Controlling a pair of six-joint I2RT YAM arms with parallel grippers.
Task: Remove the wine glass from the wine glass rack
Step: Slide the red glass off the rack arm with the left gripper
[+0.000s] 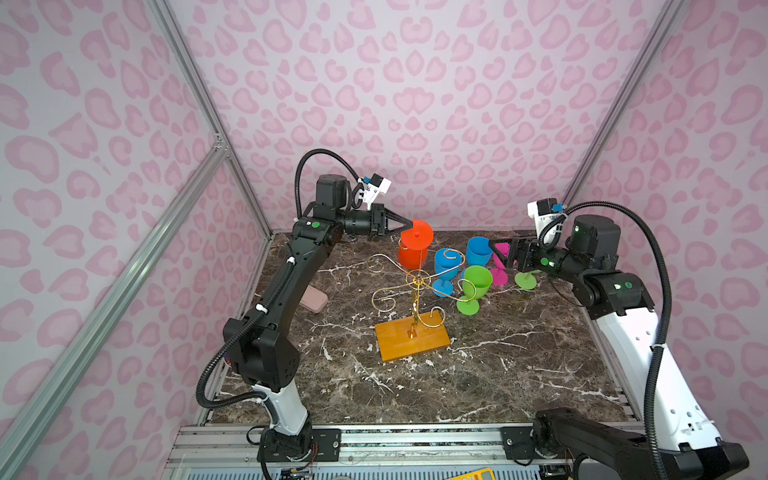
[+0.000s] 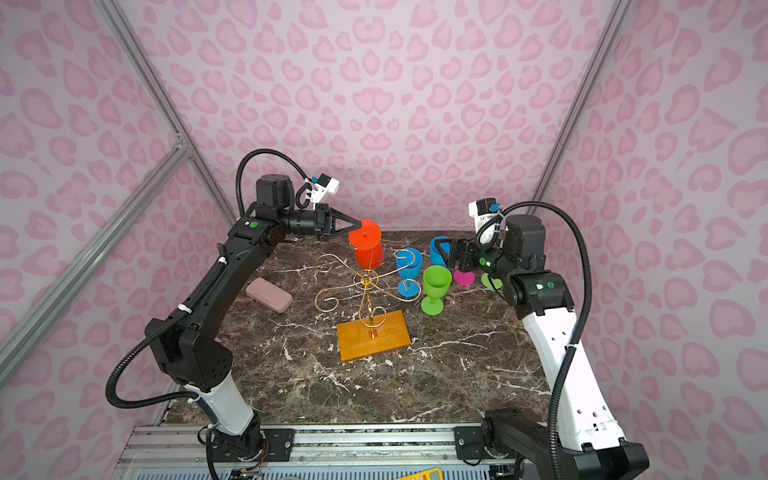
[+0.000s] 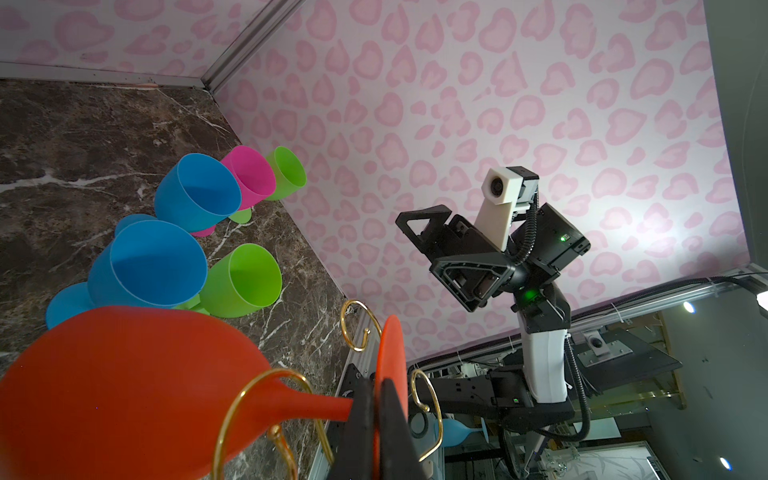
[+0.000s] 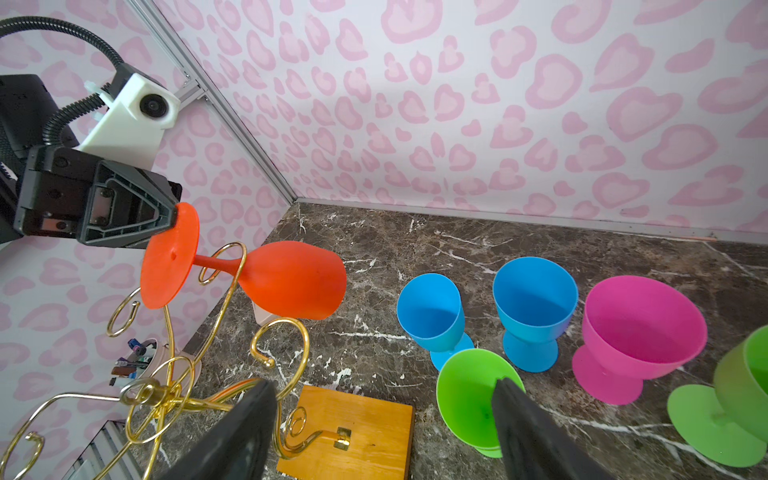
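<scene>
Right now the wine glass [image 4: 291, 278] is hanging upside down at the back of the wine glass rack [image 1: 411, 338]. Its thin stem is sitting inside a gold loop [image 4: 224, 259], and its round foot [image 1: 417, 233] is resting on top. The left jaws are squeezing shut on the edge of that foot, reaching in from the side.

The step in hand looks like sliding the glass out of the loop. Lifting straight up would probably be catching the fat bowl under the wire. So the arm should be keeping the glass level and easing it sideways, out through the loop's open end. I cannot quite tell which way that opening is facing, so a slow, gentle pull is best.

The jaws are only pinching a thin rim, so the glass may be swinging or slipping. The rack looks light and could be tipping if the stem snags.

The right jaws are standing wide open, holding nothing, above a green cup [image 4: 473, 399] on the tabletop [image 1: 498, 374]. A blue cup [image 1: 446, 264] is standing near the rack, so the glass should be moving away from it.
</scene>
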